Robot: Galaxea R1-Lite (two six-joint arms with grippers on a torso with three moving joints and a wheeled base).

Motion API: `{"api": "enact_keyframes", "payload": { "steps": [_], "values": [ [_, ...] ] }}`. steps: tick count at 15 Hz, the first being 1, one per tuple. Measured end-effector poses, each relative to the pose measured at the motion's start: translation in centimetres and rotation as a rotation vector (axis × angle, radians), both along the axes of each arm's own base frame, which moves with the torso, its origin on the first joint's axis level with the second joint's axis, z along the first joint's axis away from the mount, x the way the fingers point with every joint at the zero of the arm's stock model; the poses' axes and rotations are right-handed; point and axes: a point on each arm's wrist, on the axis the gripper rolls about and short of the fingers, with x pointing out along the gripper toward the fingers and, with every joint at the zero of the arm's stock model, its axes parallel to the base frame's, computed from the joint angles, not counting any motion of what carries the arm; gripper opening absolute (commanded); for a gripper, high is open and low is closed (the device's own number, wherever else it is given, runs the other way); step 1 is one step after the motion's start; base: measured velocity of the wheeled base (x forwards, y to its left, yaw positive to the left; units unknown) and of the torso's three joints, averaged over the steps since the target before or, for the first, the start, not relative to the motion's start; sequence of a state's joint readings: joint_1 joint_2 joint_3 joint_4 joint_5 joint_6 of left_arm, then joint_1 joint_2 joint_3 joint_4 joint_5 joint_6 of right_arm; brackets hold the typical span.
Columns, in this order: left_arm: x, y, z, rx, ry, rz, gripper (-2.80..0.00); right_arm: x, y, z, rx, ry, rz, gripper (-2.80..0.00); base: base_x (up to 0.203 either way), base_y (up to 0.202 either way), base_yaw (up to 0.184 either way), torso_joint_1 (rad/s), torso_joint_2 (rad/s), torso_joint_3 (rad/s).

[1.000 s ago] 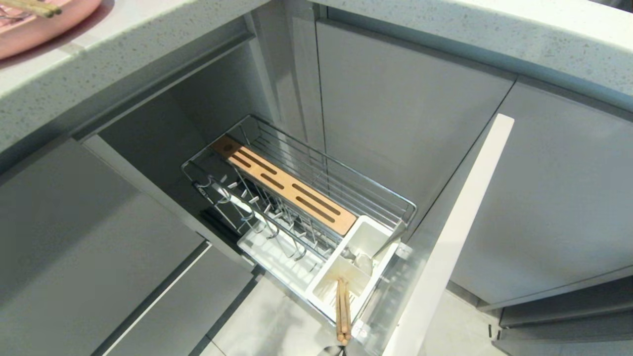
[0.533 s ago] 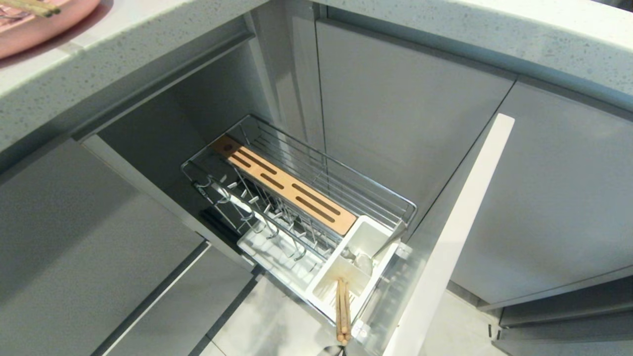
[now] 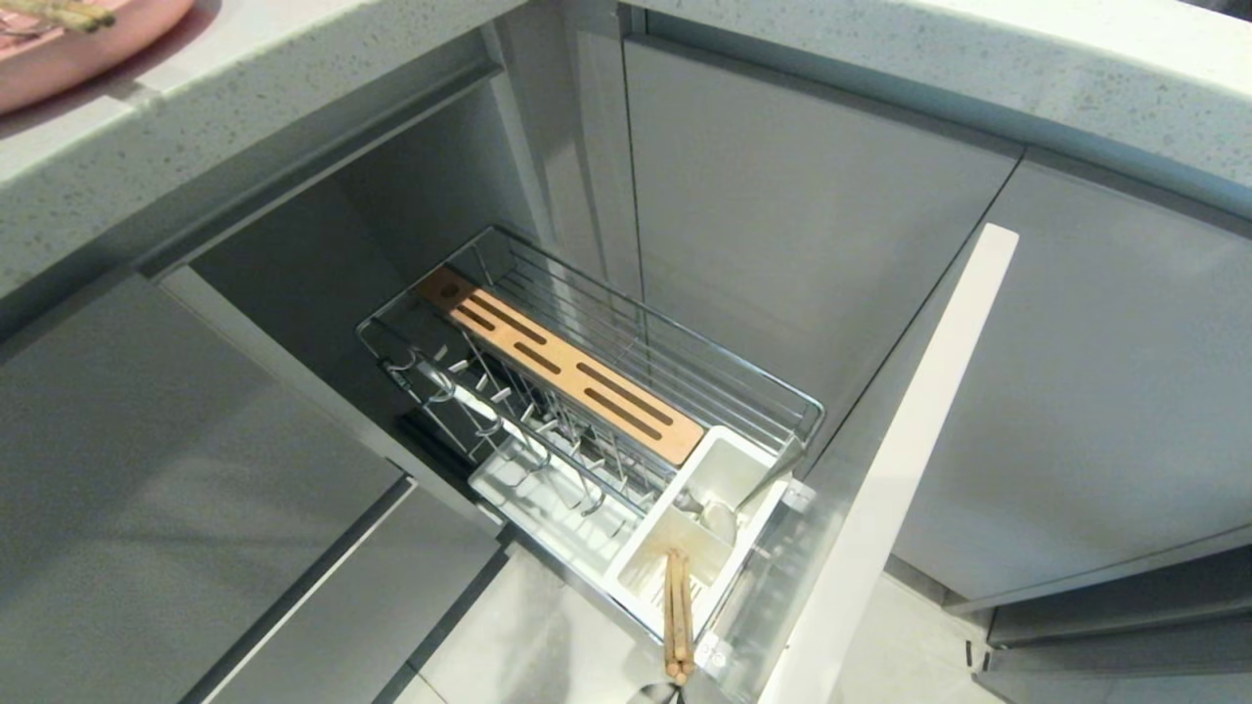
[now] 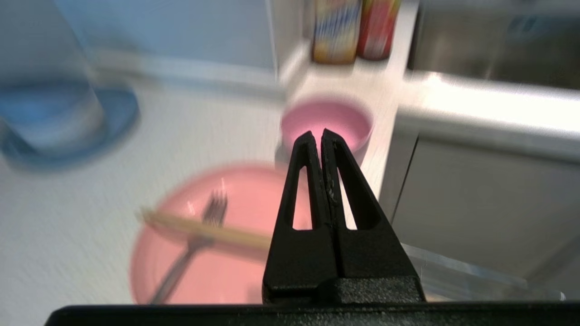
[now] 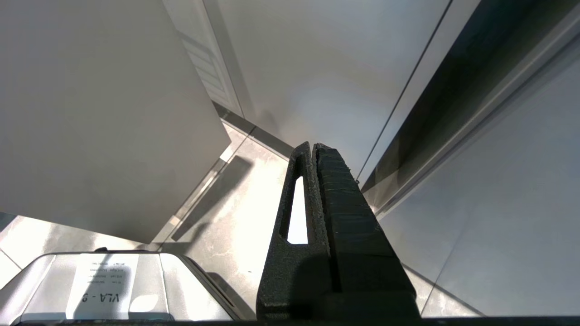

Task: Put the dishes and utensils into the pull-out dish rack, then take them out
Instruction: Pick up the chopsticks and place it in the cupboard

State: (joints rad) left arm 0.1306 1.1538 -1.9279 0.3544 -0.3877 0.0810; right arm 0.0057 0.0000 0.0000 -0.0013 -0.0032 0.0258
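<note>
Rack [image 3: 587,391] pulled out, one chopstick pair [image 3: 677,616] in its box at 6 o'clock; plate [image 4: 217,235] bearing fork [image 4: 199,235] and chopsticks, plus bowl [image 4: 326,122], on counter unloaded; left gripper [image 4: 317,134] closed, empty, above plate; right gripper [image 5: 312,146] closed, parked.

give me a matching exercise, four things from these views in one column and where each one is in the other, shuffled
Things:
1. fork
2. pink bowl
3. chopsticks in the rack
4. slotted wood strip

Places:
A. standing in the white utensil box
B. lying on the pink plate
C. along the top of the pull-out dish rack
D. on the counter beyond the pink plate

Pairs: 1-B, 2-D, 3-A, 4-C
</note>
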Motion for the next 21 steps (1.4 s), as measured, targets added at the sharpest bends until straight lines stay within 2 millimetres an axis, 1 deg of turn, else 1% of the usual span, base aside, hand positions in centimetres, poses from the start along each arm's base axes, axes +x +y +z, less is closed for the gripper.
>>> {"api": "enact_keyframes", "payload": {
  "steps": [1, 2, 4, 6, 10, 11, 15, 21],
  "values": [
    [1.6, 0.2, -0.4, -0.008, 0.066, 0.004, -2.80, 0.0, 0.0, 0.0, 0.000, 0.000, 0.000, -2.80, 0.000, 0.000, 0.000, 0.000, 0.00, 0.000],
    [2.9, 0.4, -0.9, -0.033, 0.126, 0.002, -2.80, 0.0, 0.0, 0.0, 0.000, 0.000, 0.000, -2.80, 0.000, 0.000, 0.000, 0.000, 0.00, 0.000],
    [4.5, 0.6, -1.4, -0.130, 0.213, -0.027, -2.80, 0.0, 0.0, 0.0, 0.000, 0.000, 0.000, -2.80, 0.000, 0.000, 0.000, 0.000, 0.00, 0.000],
    [5.1, 0.6, -1.5, -0.246, 0.257, -0.061, -2.80, 0.0, 0.0, 0.0, 0.000, 0.000, 0.001, -2.80, 0.000, 0.000, 0.000, 0.000, 0.00, 0.000],
    [5.1, 0.7, -1.5, -0.454, 0.288, -0.054, -2.80, 0.0, 0.0, 0.0, 0.000, 0.000, 0.000, -2.80, 0.000, 0.000, 0.000, 0.000, 0.00, 0.000],
    [5.2, 0.7, -1.5, -0.505, 0.293, -0.046, 0.00, 0.0, 0.0, 0.0, 0.000, 0.000, 0.000, -2.80, 0.000, 0.000, 0.000, 0.000, 0.00, 0.000],
    [5.9, 0.7, -1.9, -0.648, 0.317, -0.009, 0.00, 0.0, 0.0, 0.0, 0.000, 0.000, 0.000, -2.80, 0.000, 0.000, 0.000, 0.000, 0.00, 0.000],
    [7.8, 0.4, -2.9, -0.704, 0.361, 0.139, 0.00, 0.0, 0.0, 0.0, 0.000, 0.000, 0.000, -2.80, 0.000, 0.000, 0.000, 0.000, 0.00, 0.000]
  ]
}}
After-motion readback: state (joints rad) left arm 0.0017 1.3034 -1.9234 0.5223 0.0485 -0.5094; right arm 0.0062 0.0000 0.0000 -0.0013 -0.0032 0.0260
